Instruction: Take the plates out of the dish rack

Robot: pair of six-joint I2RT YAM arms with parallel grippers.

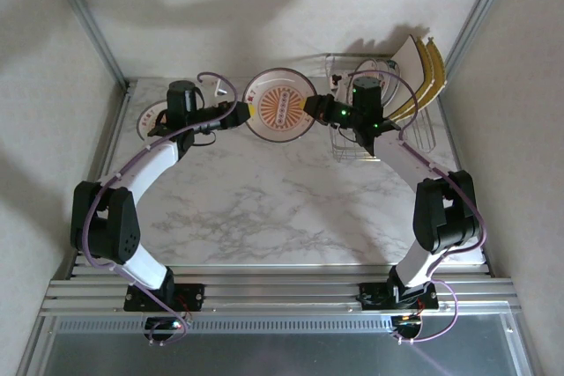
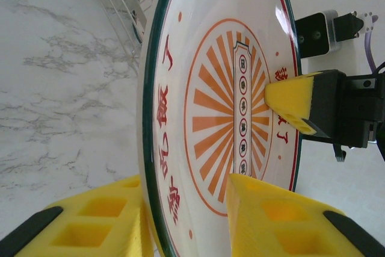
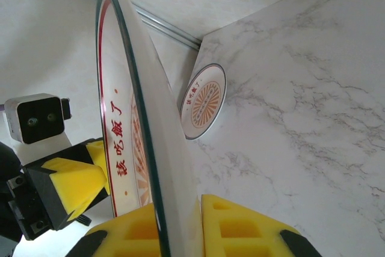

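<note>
A white, grey-veined marble table (image 1: 264,209) sits in a booth of pale walls (image 1: 264,6), with aluminium rails (image 1: 282,292) along the near edge where both arms are bolted. At the far left a second round plate (image 1: 152,118) lies flat on the table with its orange sunburst up, partly hidden by the left arm. Just to its right the left gripper (image 1: 244,113) reaches toward the centre. In its wrist view its yellow pads (image 2: 90,221) straddle the left rim of the round plate (image 1: 280,106), one on each face. Whether they press on it cannot be told. The round plate hangs above the far middle of the table, well clear of the marble. It is tipped up so its patterned face, a dark green rim around orange rays and characters, looks toward the near side and upward. The line between the two grippers runs left to right. The right gripper (image 1: 314,105) has its jaws clamped on the right rim, a pad on either face in its wrist view. Further right stands the dish rack (image 1: 345,145), a silver wire basket at the far right corner. A white square plate (image 1: 407,55) and yellow grid-patterned plates (image 1: 432,68) stand on edge in it, leaning away to the far right.
</note>
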